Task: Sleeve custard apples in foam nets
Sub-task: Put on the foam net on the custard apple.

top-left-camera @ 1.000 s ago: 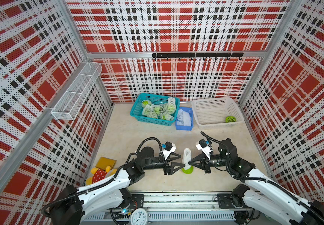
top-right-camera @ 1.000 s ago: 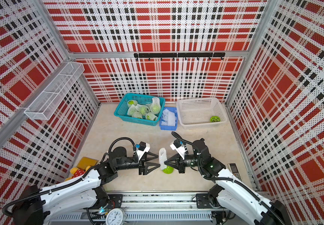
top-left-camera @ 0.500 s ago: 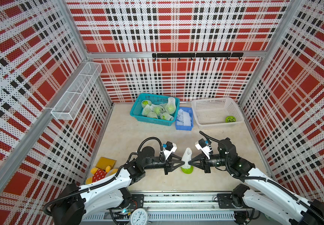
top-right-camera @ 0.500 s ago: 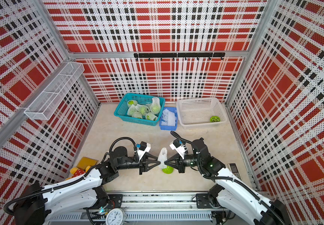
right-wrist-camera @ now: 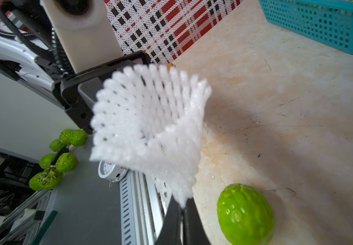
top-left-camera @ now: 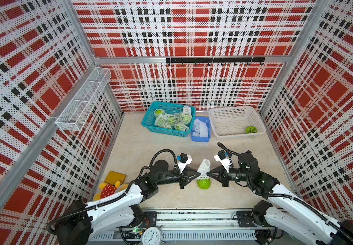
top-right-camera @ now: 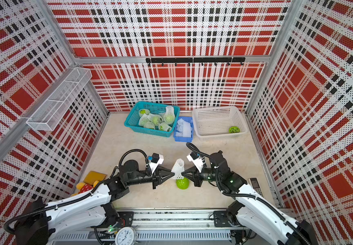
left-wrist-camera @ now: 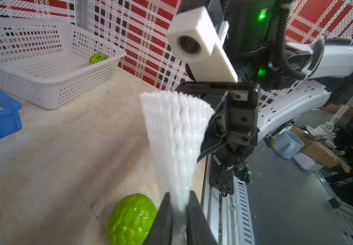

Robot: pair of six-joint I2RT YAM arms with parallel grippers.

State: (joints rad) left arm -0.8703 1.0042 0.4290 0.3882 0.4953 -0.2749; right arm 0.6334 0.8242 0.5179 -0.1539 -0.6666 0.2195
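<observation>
A white foam net (top-left-camera: 203, 168) (top-right-camera: 177, 168) hangs between my two grippers, flaring open at its upper end. From the left, my left gripper (top-left-camera: 199, 174) (left-wrist-camera: 179, 194) is closing on the net's (left-wrist-camera: 175, 137) lower edge. Facing it, my right gripper (top-left-camera: 207, 174) (right-wrist-camera: 181, 201) is shut on the net's (right-wrist-camera: 150, 127) opposite edge. A bare green custard apple (top-left-camera: 203, 183) (top-right-camera: 182, 183) lies on the table just below the net, beside both sets of fingers (left-wrist-camera: 132, 218) (right-wrist-camera: 245, 214). The net does not cover it.
At the back, a teal basket (top-left-camera: 150, 125) holds several netted fruits. Next to it are a blue tray (top-left-camera: 201, 139) of spare nets and a white basket (top-left-camera: 235, 135) with one green round thing (top-left-camera: 251, 129). Yellow and red toys (top-left-camera: 110, 186) lie front left.
My left gripper, open a second ago, has nearly closed on the net's edge. The right gripper has kept its hold and barely moved.
</observation>
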